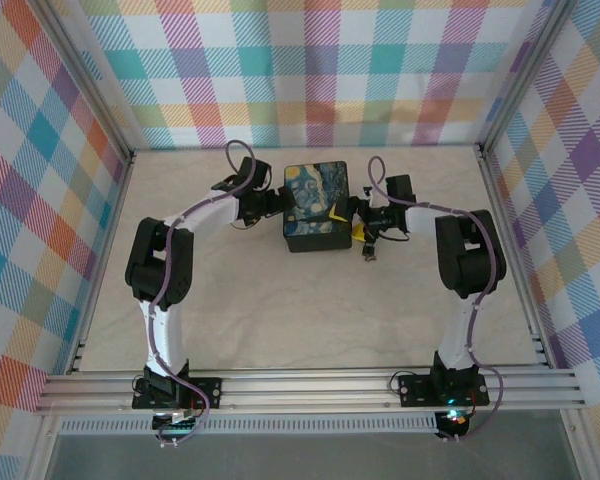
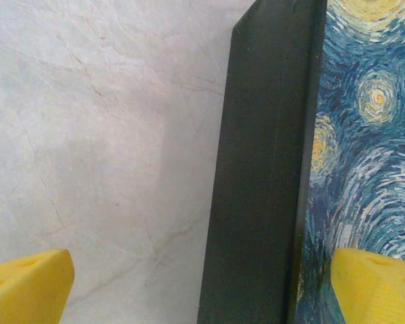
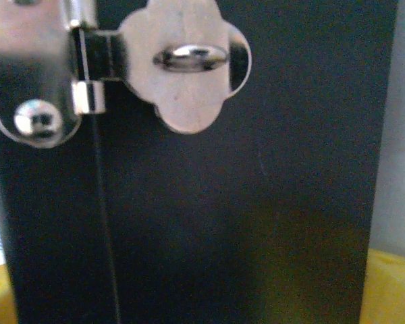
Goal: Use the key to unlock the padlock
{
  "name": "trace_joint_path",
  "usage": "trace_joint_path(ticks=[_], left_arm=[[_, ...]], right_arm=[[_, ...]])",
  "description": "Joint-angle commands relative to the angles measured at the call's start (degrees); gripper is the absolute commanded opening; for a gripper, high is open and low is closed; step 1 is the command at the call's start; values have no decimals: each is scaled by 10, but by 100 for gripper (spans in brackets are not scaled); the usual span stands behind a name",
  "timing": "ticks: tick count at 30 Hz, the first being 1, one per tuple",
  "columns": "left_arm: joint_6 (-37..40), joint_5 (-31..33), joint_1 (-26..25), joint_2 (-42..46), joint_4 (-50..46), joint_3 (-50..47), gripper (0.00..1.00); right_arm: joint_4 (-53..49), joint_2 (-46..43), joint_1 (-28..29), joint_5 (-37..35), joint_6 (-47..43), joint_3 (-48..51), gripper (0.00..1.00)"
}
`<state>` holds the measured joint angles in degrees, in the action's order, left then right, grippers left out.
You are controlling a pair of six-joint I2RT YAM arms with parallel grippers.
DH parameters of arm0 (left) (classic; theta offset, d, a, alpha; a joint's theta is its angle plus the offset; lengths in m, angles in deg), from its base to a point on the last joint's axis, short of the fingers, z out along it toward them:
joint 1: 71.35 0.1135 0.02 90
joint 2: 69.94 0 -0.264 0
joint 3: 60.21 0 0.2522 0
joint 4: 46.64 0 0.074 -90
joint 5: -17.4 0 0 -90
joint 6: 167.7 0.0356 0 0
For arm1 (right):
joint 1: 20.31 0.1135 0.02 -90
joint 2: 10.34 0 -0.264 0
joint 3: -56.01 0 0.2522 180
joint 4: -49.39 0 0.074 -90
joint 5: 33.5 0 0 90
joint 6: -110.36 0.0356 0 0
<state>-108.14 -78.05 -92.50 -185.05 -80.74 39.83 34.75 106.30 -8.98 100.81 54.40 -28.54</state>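
A tiny dark padlock (image 1: 368,254) lies on the table just near of my right gripper (image 1: 348,222); I cannot make out the key. In the right wrist view my right gripper (image 3: 196,297) is open, its yellow fingertips (image 3: 391,290) at the bottom corners. It faces the box's black side with the metal hasp (image 3: 189,74) and its bare staple loop (image 3: 189,57). My left gripper (image 1: 273,205) is at the box's left side. In the left wrist view my left gripper (image 2: 202,290) is open and straddles the box wall, one yellow finger (image 2: 27,287) over the table and the other over the lid.
The black box with the swirly blue-yellow lid (image 1: 315,200) stands at mid-table between both grippers. Checked walls (image 1: 310,70) enclose the pale tabletop (image 1: 310,310) on three sides.
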Motion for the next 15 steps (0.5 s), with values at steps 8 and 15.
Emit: trace_joint_path(ticks=[8, 15], left_arm=[[30, 33, 10, -71, -80, 21, 96], [37, 38, 14, -78, -90, 37, 96]], right_arm=[[-166, 51, -33, -117, -56, -107, 100], [-114, 32, -56, -111, -28, -87, 100]])
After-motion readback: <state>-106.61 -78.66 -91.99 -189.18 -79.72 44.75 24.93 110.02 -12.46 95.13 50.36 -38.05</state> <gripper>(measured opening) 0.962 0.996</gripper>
